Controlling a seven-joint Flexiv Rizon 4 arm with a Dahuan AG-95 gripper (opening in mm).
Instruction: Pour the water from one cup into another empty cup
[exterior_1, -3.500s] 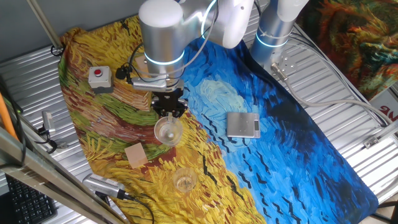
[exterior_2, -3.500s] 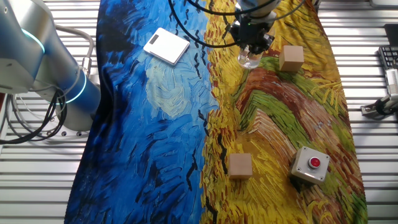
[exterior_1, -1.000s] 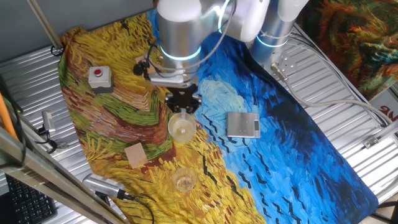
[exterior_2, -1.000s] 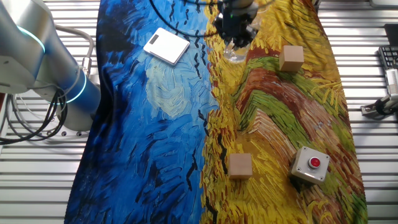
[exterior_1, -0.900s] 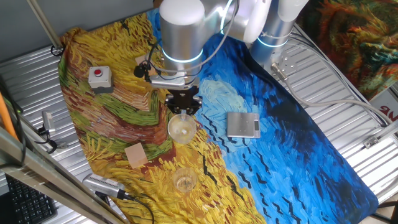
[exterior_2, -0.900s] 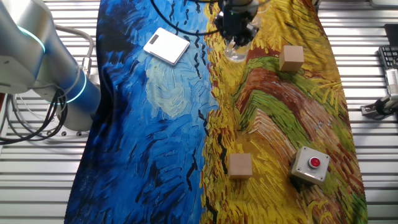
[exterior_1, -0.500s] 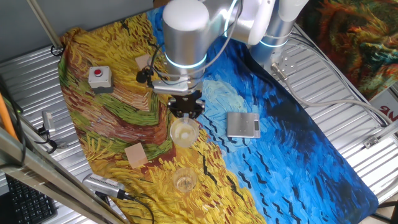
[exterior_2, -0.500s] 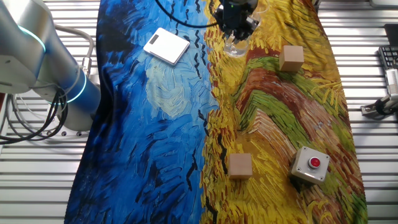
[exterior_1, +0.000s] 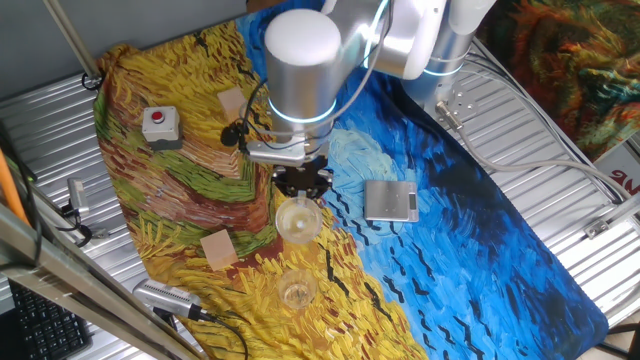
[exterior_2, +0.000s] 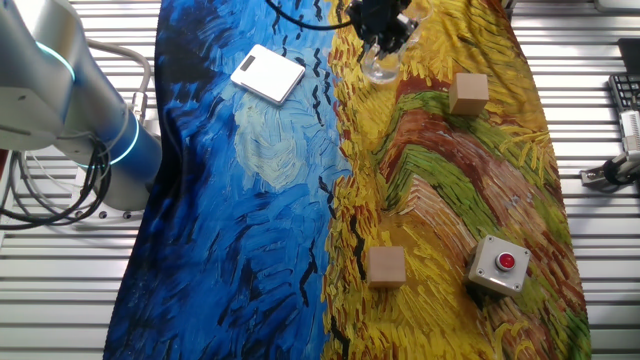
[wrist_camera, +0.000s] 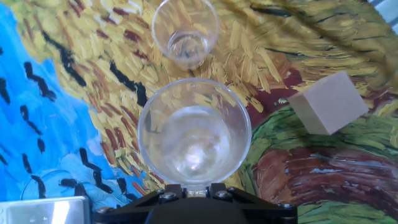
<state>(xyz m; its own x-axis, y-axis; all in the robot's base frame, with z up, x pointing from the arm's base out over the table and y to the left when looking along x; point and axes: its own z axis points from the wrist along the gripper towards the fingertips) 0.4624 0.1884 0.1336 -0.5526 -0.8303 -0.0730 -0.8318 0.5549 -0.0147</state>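
My gripper (exterior_1: 302, 184) is shut on the one cup (exterior_1: 297, 220), a tall clear tumbler held upright just above the painted cloth. From the hand view I look straight down into the tumbler (wrist_camera: 194, 134), with the gripper (wrist_camera: 189, 186) clamped on its near wall. The water (wrist_camera: 189, 149) shows only as faint glints at its bottom. The another empty cup (exterior_1: 297, 291), shorter and clear, stands on the yellow cloth a short way in front of the tumbler. In the hand view this small cup (wrist_camera: 185, 31) lies just beyond the tumbler's rim. It is out of the other fixed view, where the gripper (exterior_2: 383, 28) holds the tumbler (exterior_2: 379, 66).
A wooden block (exterior_1: 217, 248) lies right of the cups, close beside the tumbler in the hand view (wrist_camera: 328, 102). A second block (exterior_1: 231, 102) and a red button box (exterior_1: 160, 124) sit further back. A grey flat scale (exterior_1: 390, 200) rests on the blue cloth to the left.
The gripper has carried the tumbler to the left and nearer the small cup. The small cup, blocks and scale have stayed put.
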